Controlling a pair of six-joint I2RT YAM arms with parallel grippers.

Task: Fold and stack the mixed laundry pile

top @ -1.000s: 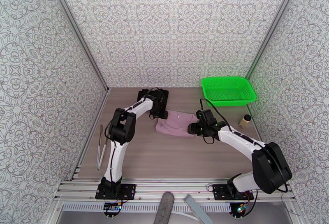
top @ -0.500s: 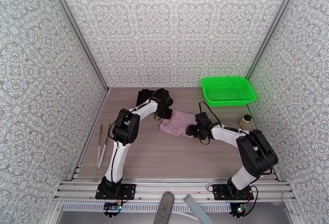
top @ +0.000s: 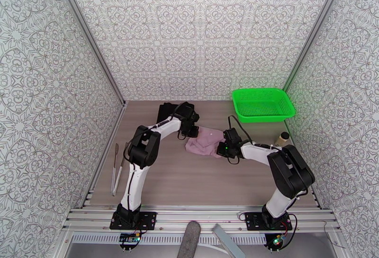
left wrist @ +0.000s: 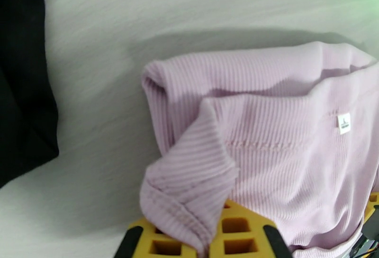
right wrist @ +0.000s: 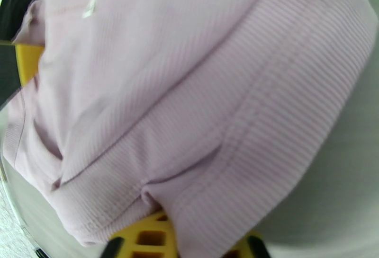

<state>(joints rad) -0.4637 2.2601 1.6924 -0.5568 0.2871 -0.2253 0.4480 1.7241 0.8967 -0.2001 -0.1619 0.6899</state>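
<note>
Top view: pink shirt (top: 204, 141) bunched in a narrow heap mid-table (top: 203, 183), one claw at each end. Left claw (top: 193, 130) sits at the shirt's far-left edge, right claw (top: 221, 149) at its near-right edge. The shirt lies between the two and touches both.

Left wrist: a folded corner of the shirt (left wrist: 265, 126) drapes down over the yellow pads (left wrist: 256, 233) of the left claw (left wrist: 203, 242). Ribbed cloth runs into the gap between them, so this claw is clenched on the shirt corner. The rest of the shirt spreads ahead and to the right, doubled over itself, with a small white label (left wrist: 344, 122) facing up. Black garment (left wrist: 19, 88) lies on the table to the left, apart from the shirt, with bare table between.

Right wrist: shirt (right wrist: 189, 88) close against the lens. Its stitched hem band drops between the yellow pads (right wrist: 161, 226) of the right claw (right wrist: 182, 247), which is grasping the hem. Cloth bulges up ahead of the claw.

Others, top view:
- black garment (top: 166, 111) flat at the back of the table, left of centre, just behind the left claw
- green basket (top: 263, 91) far right, well apart from the shirt
- bottle (top: 283, 138) near the right edge
- tongs (top: 115, 169) along the left edge
</note>
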